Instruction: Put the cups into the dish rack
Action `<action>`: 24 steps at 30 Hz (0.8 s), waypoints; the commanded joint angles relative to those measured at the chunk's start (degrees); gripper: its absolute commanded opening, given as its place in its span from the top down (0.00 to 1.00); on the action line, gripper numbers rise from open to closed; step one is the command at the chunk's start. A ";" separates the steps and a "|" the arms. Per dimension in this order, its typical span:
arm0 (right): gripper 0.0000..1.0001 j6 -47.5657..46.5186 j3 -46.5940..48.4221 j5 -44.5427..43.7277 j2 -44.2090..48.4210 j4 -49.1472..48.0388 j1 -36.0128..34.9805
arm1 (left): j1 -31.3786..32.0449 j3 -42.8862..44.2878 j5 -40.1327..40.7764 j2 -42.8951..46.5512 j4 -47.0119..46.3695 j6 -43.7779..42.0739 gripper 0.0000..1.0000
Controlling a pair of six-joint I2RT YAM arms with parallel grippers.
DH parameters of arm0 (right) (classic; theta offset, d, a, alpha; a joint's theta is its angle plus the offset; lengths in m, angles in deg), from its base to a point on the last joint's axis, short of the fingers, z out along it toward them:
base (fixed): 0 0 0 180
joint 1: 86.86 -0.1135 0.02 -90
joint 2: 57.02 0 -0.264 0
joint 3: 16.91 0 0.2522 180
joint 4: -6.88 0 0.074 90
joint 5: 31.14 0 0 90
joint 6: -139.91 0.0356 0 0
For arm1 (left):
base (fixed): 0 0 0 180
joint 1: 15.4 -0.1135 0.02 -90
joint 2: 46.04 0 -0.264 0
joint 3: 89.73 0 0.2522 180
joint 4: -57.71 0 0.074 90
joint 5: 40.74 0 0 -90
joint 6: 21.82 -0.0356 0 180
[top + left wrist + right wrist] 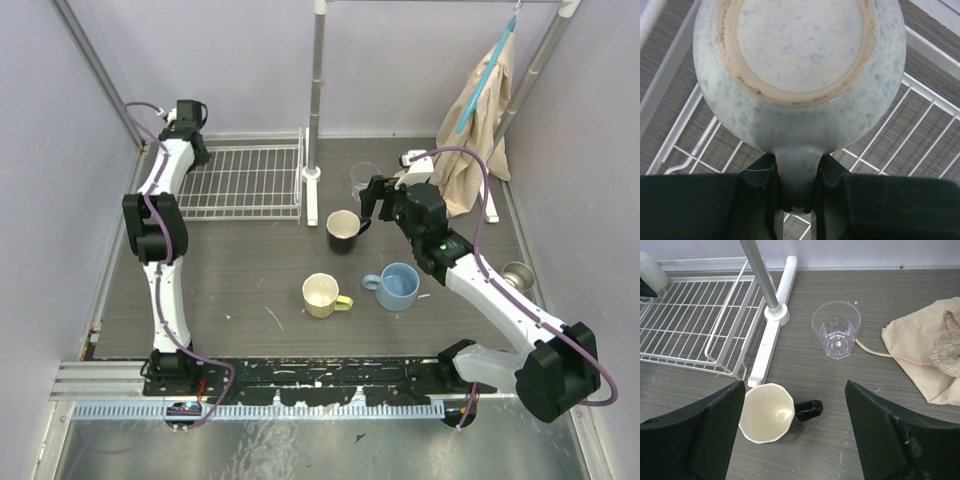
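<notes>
My left gripper is shut on the handle of a pale speckled cream-white mug, held bottom-up over the white wire dish rack. From above, that gripper is at the far left corner of the dish rack. My right gripper hangs open over the black mug, whose cream inside faces up and whose handle points right. The clear glass stands upright just beyond. A yellow mug and a light blue mug stand upright on the table nearer the arm bases.
An upright grey pole on a long white foot stands along the rack's right side. A beige cloth with a cord hangs from a blue hanger right of the glass. A small metal object sits by the right wall.
</notes>
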 commanded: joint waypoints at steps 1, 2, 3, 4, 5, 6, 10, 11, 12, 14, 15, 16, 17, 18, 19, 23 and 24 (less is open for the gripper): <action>0.13 -0.80 1.58 1.28 -0.70 -1.46 0.50 | -1.16 2.65 2.66 0.40 -4.23 -1.45 1.00; 0.13 -0.87 1.62 1.41 -0.93 -1.54 0.59 | -1.30 2.73 2.60 0.30 -4.18 -1.51 1.00; 0.13 -0.88 1.69 1.60 -1.09 -1.65 0.65 | -1.49 2.87 2.34 0.15 -3.87 -1.26 1.00; 0.13 -0.82 1.72 1.68 -1.20 -1.66 0.69 | -1.80 3.12 2.04 -0.03 -3.38 -0.99 1.00; 0.13 -0.80 1.68 1.72 -1.36 -1.78 0.72 | -1.97 3.12 1.68 -0.15 -2.96 -0.64 1.00; 0.13 -0.75 1.64 1.81 -1.53 -1.84 0.78 | -2.09 3.14 1.37 -0.25 -2.57 -0.31 1.00; 0.13 -0.47 1.63 1.99 -1.65 -1.87 0.91 | -2.33 0.85 0.82 0.43 -2.77 -0.41 1.00; 0.13 -0.45 1.61 1.99 -1.61 -1.91 0.93 | -2.36 -0.25 0.72 0.91 -3.58 -0.52 1.00; 0.13 -0.44 1.49 1.99 -1.61 -1.90 0.96 | -2.45 -1.69 0.48 1.23 -4.27 -0.59 1.00; 0.13 -0.29 1.30 2.11 -1.44 -1.94 0.90 | -2.42 -2.47 0.44 1.34 -4.76 -0.64 1.00; 0.13 -0.21 1.25 2.16 -1.36 -1.89 0.96 | -2.43 -2.59 0.42 1.17 -4.77 -0.60 1.00; 0.13 -0.04 1.12 2.17 -1.31 -1.78 0.94 | -2.45 -2.73 0.21 1.06 -4.79 -0.56 1.00; 0.13 -0.01 1.09 2.23 -1.19 -1.65 1.00 | -2.42 -2.91 0.08 0.97 -4.90 -0.51 1.00; 0.13 -0.01 1.05 2.32 -1.14 -1.68 0.98 | -2.42 -3.26 -0.05 0.97 -5.13 -0.41 1.00; 0.13 0.01 1.07 2.33 -1.04 -1.53 1.00 | -2.42 -3.94 -0.35 1.07 -5.84 -0.37 1.00; 0.13 0.00 1.12 2.43 -1.00 -1.16 1.01 | -2.42 -5.76 -1.79 1.26 -8.91 -0.34 1.00; 0.13 0.07 1.02 2.54 -0.99 -1.12 1.05 | -2.42 -5.67 -2.24 1.04 -9.27 -0.38 1.00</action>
